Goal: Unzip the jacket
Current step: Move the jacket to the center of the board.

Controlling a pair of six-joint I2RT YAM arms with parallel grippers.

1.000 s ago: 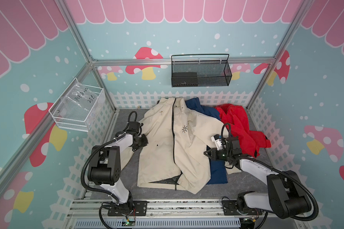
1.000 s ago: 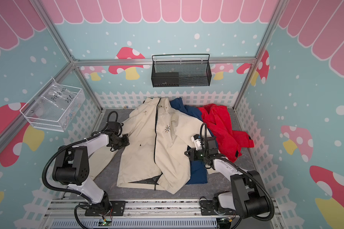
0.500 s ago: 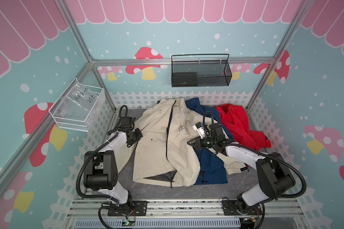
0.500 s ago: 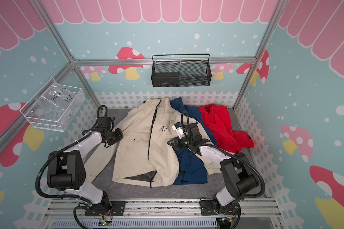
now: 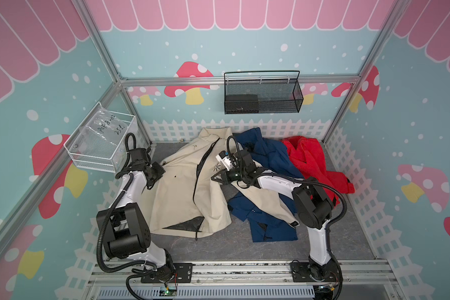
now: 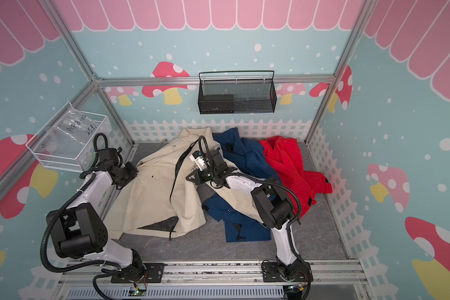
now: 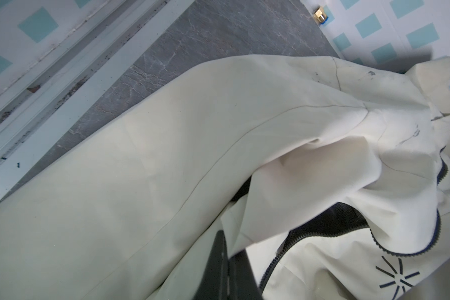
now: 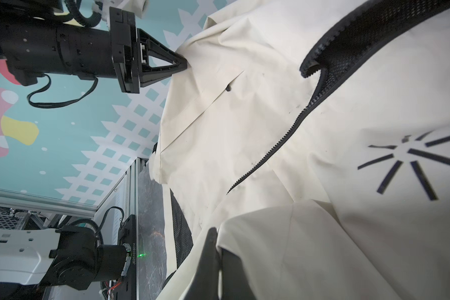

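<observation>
The left gripper (image 8: 182, 65) has its jaws clenched to a point on a pinch of the cream jacket (image 5: 182, 192), at the shoulder edge nearest the left wall. The right gripper (image 5: 214, 179) has its jaws clamped as well. They bite a fold of the same jacket's other front panel, just below the dark starburst logo (image 8: 405, 158), and cloth bunches between the black fingers (image 8: 210, 249).

The jacket lies spread on the grey marbled tabletop (image 5: 244, 246), collar toward the back fence. Its fabric is smooth, matte and lightly smudged, creased in broad soft folds. The zipper (image 8: 283, 135) has coarse dark plastic teeth. Near the collar the two halves gape apart and show black mesh lining, and farther down they run as a single dark line. More mesh shows as a triangle at the hem in both top views.

A navy jacket (image 5: 265, 155) lies crumpled partly beneath the cream one. Just beside it is a red jacket (image 5: 312, 161) with a nubby, fleecy look.
</observation>
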